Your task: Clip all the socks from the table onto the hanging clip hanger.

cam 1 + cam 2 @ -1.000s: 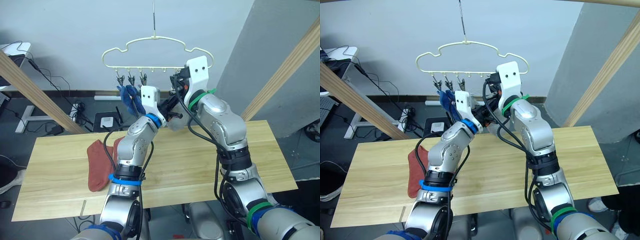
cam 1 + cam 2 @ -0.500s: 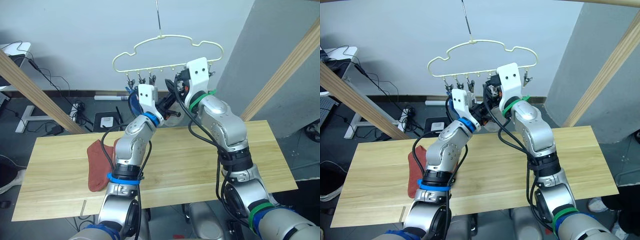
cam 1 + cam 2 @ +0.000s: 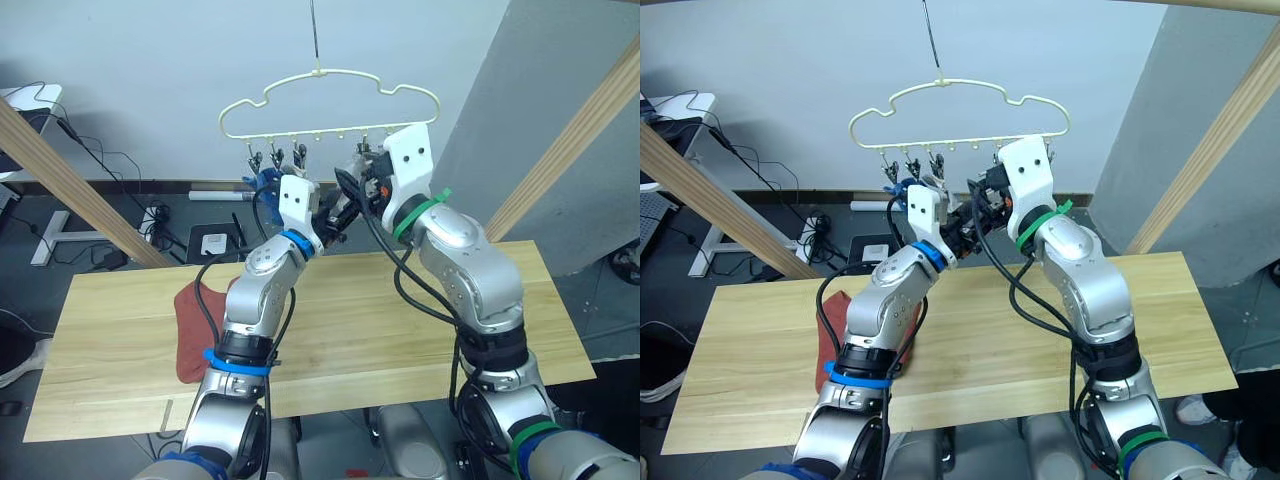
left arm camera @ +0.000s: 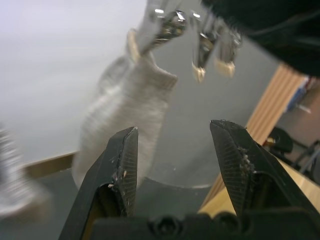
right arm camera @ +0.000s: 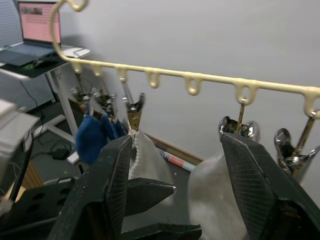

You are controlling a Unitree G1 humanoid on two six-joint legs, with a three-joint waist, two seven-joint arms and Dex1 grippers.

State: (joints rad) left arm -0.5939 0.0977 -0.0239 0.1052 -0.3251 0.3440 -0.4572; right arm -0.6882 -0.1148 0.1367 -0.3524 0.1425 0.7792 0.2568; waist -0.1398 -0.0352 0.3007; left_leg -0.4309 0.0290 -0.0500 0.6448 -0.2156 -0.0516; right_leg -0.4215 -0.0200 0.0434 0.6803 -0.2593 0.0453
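Clip hanger (image 3: 330, 100): hung from a thin rod above the far edge of the table (image 3: 130, 330), both arms raised to its clip row.
Socks clipped: two blue socks (image 5: 97, 132) are seen on the clips at the robot's left end; a grey sock (image 5: 145, 160) hangs from the next clip, and a second grey sock (image 5: 215, 185) from a clip further towards the right end. Four are judged done.
Socks left: a rust red sock (image 3: 195, 325) lies on the table beside the left arm; a second red one is partly hidden behind that arm, so the pair is judged outstanding.
Free clips: bare silver clips (image 5: 290, 152) remain at the right end of the row.
Left gripper (image 4: 175, 165): fingers spread apart, nothing between them, a clipped grey sock just ahead.
Right gripper (image 5: 175, 195): fingers parted, nothing held, pointed at the clip row.
Head views: table, red socks and whole hanger outline are given; the grey socks are masked by the arms.
Wrist views: each clip's hold on its sock and the grippers' fingers are given; the table's socks are not.
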